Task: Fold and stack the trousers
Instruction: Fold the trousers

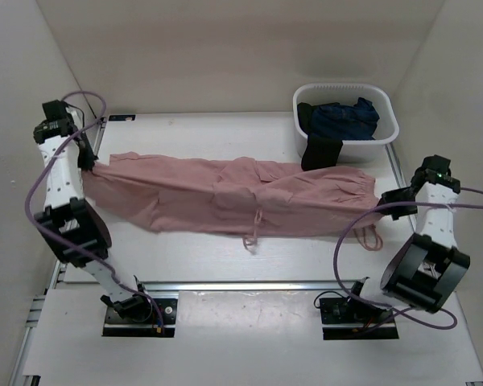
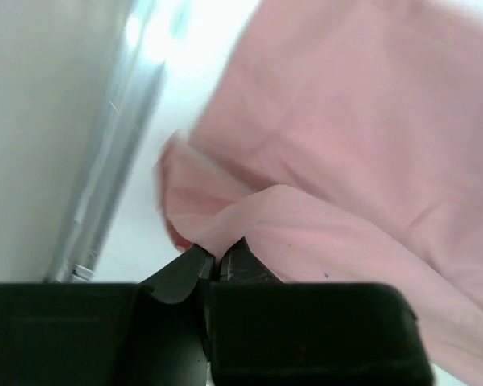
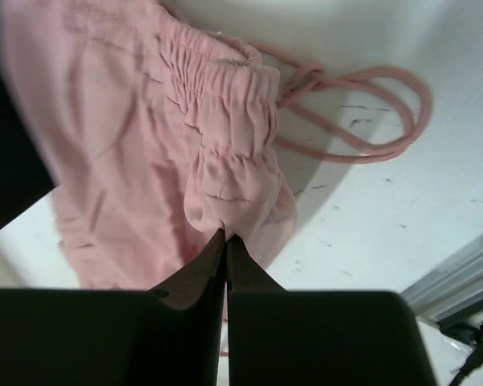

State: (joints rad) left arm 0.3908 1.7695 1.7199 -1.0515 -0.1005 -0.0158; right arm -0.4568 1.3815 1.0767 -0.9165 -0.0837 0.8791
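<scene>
The dusty-pink trousers lie stretched left to right across the table, legs to the left, gathered waist to the right. My left gripper is shut on the leg end; in the left wrist view its tips pinch a fold of pink fabric. My right gripper is shut on the elastic waist; in the right wrist view its tips pinch the gathered waistband. The pink drawstring loops on the table beside the waist, and it also shows in the top view.
A white basket stands at the back right, holding a dark navy-blue garment, with a black garment hanging over its front. Metal rails run along the left edge and near edge of the table.
</scene>
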